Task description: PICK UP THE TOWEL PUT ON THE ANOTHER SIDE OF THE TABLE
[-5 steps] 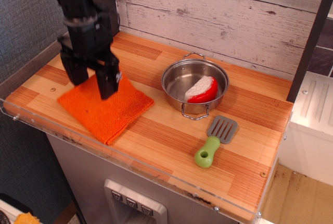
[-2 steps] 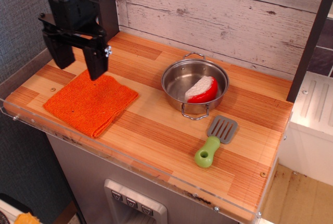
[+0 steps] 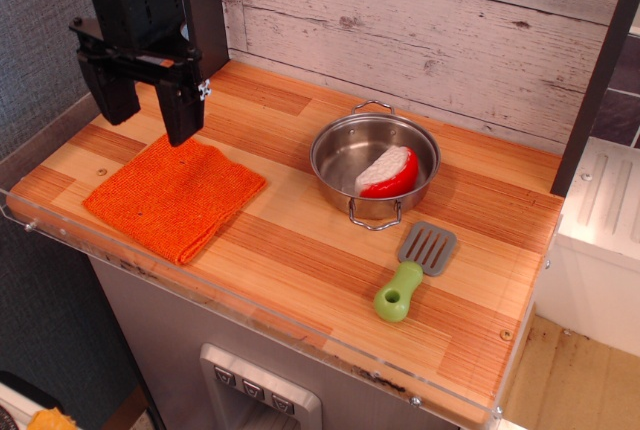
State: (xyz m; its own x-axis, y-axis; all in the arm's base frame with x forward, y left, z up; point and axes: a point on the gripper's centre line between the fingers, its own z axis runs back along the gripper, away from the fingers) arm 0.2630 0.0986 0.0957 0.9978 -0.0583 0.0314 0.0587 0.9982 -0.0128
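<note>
The orange knitted towel (image 3: 173,197) lies flat and folded on the left end of the wooden table (image 3: 300,250), near the front-left corner. My black gripper (image 3: 145,115) hangs above the towel's back edge, clear of it. Its two fingers (image 3: 181,110) are spread apart and hold nothing.
A steel pan (image 3: 374,162) with a red and white object (image 3: 387,172) inside stands at the middle back. A spatula with a green handle (image 3: 412,272) lies in front of the pan. A clear acrylic rim (image 3: 250,305) runs along the table's front edge. A plank wall (image 3: 420,30) stands behind.
The gripper has let go of the towel and risen up and left. The towel now lies flat, shifted left toward the corner.
</note>
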